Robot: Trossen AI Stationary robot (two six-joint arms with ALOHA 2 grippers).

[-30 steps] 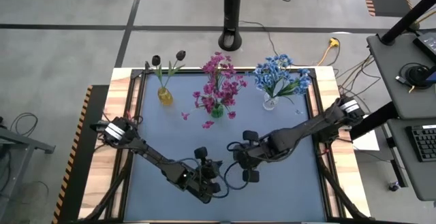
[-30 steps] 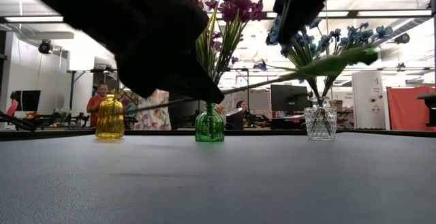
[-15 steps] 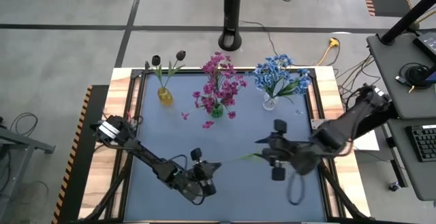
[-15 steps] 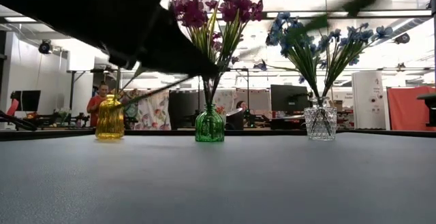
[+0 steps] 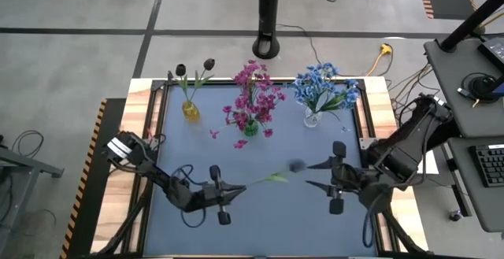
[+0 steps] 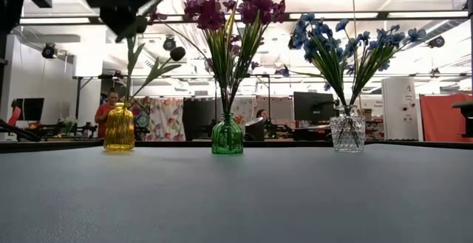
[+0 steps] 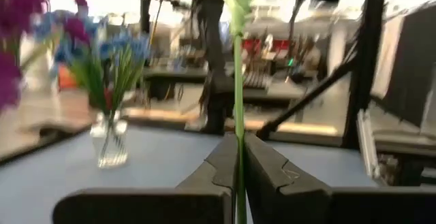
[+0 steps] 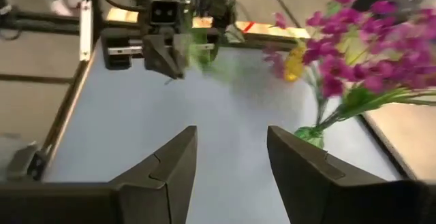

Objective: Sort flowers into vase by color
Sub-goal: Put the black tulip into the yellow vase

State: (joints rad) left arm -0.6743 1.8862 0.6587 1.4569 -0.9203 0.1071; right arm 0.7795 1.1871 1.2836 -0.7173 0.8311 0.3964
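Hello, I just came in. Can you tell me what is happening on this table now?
The robot is sorting artificial flowers into three vases by color. The left gripper is shut on a flower stem, held over the front of the table. The right gripper is open and empty, facing it. At the back, the yellow vase holds dark buds, the green vase holds magenta flowers, and the clear vase holds blue ones. Some magenta blooms hang over the table near the green vase.

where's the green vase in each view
High view: green vase at the table's far edge, middle of three vases.
Low view: centre, between the yellow vase and the clear vase.
Left wrist view: not in it.
Right wrist view: lower right.
Shared landmark: its pink flowers.
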